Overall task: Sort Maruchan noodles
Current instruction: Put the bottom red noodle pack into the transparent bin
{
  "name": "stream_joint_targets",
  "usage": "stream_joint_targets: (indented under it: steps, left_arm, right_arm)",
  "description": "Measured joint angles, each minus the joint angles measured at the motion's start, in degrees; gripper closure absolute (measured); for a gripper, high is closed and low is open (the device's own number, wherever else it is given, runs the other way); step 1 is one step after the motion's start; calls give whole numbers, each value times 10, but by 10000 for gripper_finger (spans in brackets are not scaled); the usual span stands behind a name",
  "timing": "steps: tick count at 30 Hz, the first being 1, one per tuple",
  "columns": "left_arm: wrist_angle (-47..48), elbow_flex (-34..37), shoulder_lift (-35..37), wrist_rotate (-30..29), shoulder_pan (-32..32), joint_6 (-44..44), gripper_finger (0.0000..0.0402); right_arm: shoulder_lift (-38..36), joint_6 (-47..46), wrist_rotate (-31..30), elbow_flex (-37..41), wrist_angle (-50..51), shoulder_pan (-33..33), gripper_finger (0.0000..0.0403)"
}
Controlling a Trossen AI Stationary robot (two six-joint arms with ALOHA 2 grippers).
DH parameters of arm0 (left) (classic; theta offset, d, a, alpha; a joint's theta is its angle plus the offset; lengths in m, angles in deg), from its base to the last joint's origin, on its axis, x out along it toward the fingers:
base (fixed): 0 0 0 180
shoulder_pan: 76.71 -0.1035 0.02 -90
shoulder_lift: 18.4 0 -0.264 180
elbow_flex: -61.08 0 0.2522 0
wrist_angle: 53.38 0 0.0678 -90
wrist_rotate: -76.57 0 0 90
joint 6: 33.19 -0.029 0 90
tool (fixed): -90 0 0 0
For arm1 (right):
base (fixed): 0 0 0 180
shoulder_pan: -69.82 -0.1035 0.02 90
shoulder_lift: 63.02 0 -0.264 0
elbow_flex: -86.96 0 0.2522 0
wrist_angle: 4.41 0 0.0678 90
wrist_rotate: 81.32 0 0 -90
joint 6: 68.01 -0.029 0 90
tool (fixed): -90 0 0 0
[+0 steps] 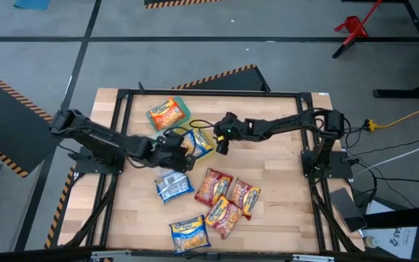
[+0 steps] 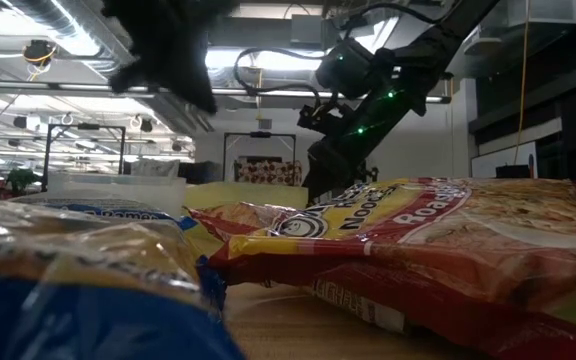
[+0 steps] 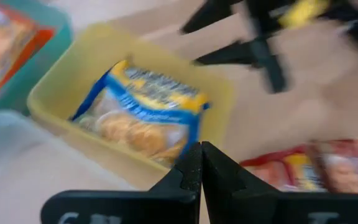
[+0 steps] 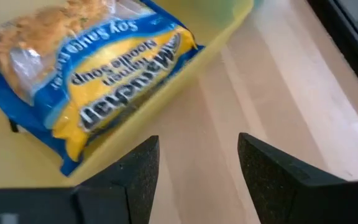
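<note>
With the left hand (image 3: 201, 163) pinched shut and empty and the right hand (image 4: 197, 163) half open, the packets (image 1: 228, 198) on the tabletop (image 1: 282, 211) look light, crinkly and slippery, their noodle blocks brittle, so best pinched by a sealed edge.

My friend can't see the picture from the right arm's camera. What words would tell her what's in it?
A blue and yellow noodle packet lies in a yellow tub on a wooden table. The right tool is open and empty, its two dark fingers apart just beside the tub.
</note>
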Motion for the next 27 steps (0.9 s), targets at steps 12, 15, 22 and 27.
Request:
stream_joint_targets:
  steps: [12, 15, 22, 27]
  left_arm:
    - [130, -6, 29, 62, 119, 87, 358]
    - [129, 9, 24, 43, 146, 126, 354]
    - [28, 11, 22, 31, 205, 75, 357]
    - [3, 11, -15, 53, 248, 18, 357]
  right_arm:
    - [-12, -18, 66, -53, 97, -14, 196]
    - [-12, -18, 35, -53, 98, -27, 196]
    - [-43, -13, -14, -53, 140, -60, 196]
    - [-62, -15, -17, -53, 151, -86, 196]
